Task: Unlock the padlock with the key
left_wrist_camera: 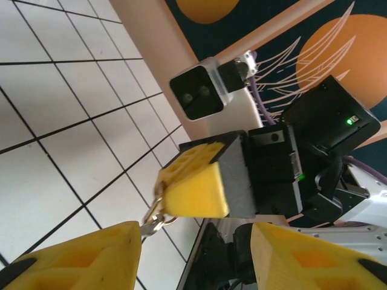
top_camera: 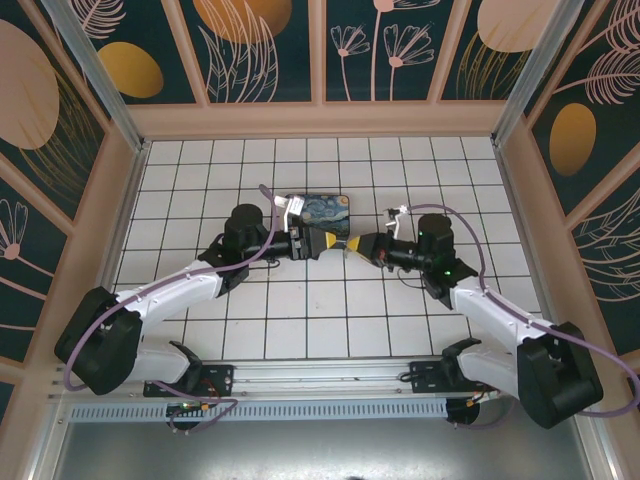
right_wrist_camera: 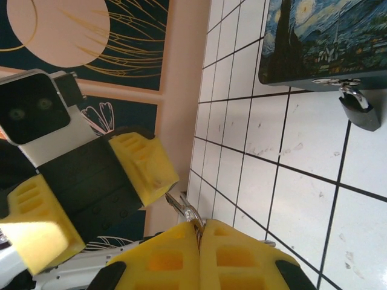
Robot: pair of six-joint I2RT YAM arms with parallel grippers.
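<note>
Right up close in the right wrist view, the right gripper (right_wrist_camera: 199, 232) has its two yellow fingers (right_wrist_camera: 157, 263) pressed tight together. The key (right_wrist_camera: 186, 211) is pinched between them. Its ring and some thin grey bits poke out past the tips.

Facing it, tip to tip, is the left gripper (top_camera: 326, 243). Its fingers are part open and it holds nothing. From the left wrist view the key hangs down under the right gripper's tip, very near one of the left gripper's fingers. I cannot tell if they touch.

Both grippers are up above the white tiled table (top_camera: 300, 320), near its middle, just in front of the box (top_camera: 318, 212). That box is flat and painted with blue and yellow swirls. It lies on the table with its lid down, so I cannot see what is inside.

The padlock (right_wrist_camera: 361, 112) hangs from a small silver latch (right_wrist_camera: 334, 81) on the side of the box. Its dark body rests on a white tile, touching the table, right beside the box. Its thin silver loop goes through the latch. The key and the padlock are apart, not touching.
</note>
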